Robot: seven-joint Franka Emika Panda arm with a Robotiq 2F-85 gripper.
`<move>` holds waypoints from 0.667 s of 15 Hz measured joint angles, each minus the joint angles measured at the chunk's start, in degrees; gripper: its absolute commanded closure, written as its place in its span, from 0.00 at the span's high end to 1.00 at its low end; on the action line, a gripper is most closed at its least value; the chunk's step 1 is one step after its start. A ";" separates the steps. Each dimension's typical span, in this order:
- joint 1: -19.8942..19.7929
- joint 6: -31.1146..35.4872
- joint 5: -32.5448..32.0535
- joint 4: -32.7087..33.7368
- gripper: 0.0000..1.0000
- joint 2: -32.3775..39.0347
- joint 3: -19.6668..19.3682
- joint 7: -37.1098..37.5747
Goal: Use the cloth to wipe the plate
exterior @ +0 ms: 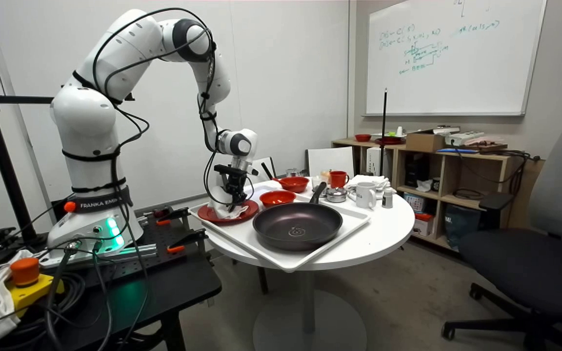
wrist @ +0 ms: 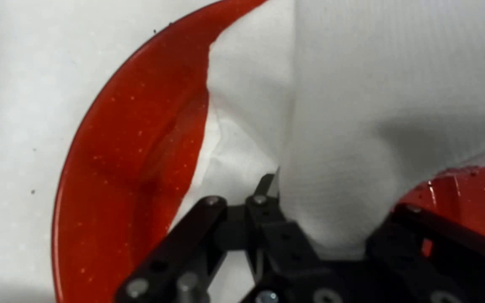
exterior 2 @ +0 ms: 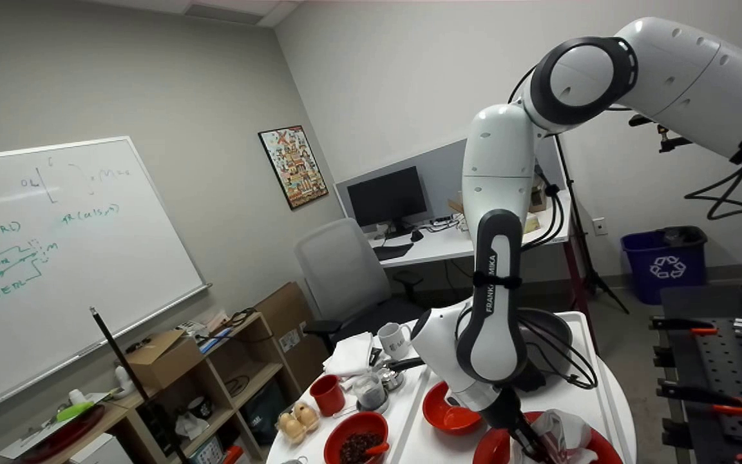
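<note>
1. Pincer [exterior: 235, 201]: gripping the white cloth [exterior: 219, 207], directed downward at the plate [wrist: 112, 168].
2. Cloth: partly raised beside the pincer, partly lying on the plate; bare red surface shows alongside.
3. Plate: in an exterior view, at the left end of the tray [exterior: 354, 218] on the table [exterior: 391, 234].
4. Black pan [exterior: 298, 226]: right of the plate and nearer.
5. Red bowl [exterior: 277, 198]: far side of the pan.
</note>
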 measured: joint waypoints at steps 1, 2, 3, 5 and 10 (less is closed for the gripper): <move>-0.49 0.00 0.13 0.48 0.11 1.17 0.02 -0.39; -0.85 -0.40 0.39 1.02 0.11 1.78 0.18 -0.66; -1.08 -0.95 0.54 1.39 0.11 1.85 0.32 -0.78; -1.11 -1.13 0.55 1.60 0.11 2.02 0.36 -0.79; -0.50 -0.61 0.20 1.66 0.11 2.01 0.34 -0.79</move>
